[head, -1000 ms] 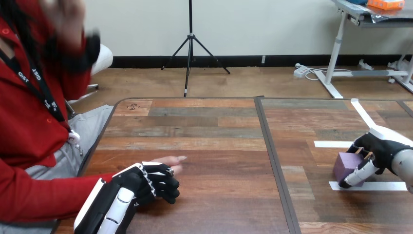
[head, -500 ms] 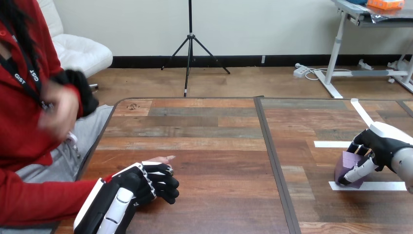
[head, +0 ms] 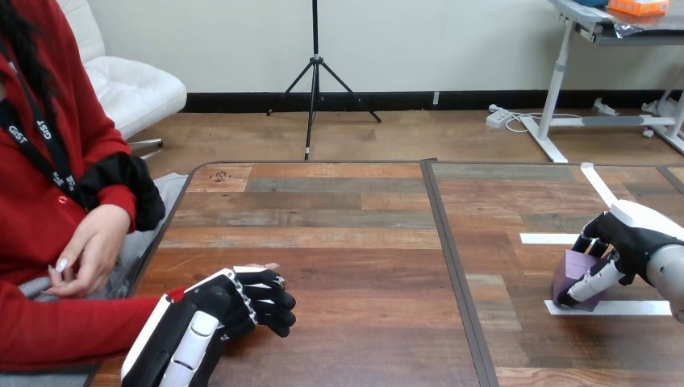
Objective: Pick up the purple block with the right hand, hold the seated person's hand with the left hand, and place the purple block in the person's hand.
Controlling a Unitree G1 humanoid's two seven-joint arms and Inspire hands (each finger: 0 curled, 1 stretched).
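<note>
Right edge: the right hand (head: 633, 242) has closed round the purple block (head: 571, 270), now tipped on the white tape (head: 641, 307), ready for lifting. Lower left: the left hand (head: 230, 306) stays clasped over the person's hand (head: 262, 267).

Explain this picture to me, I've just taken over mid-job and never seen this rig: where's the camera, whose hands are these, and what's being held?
The camera sits on the robot's head and looks down across a wooden table. The two black-and-white machine hands are the robot's own, the left coming in from below, the right from the right edge. Its left hand lies over the person's hand on the table, whose fingertips peek out beyond it; whether it grips that hand I cannot tell. Its right hand, at the right, has fingers and thumb curled round the purple block, beside strips of white tape on the table. The block looks tilted; I cannot tell if it has left the surface. The seated person's other hand is off the table's left edge, apart from everything.
</note>
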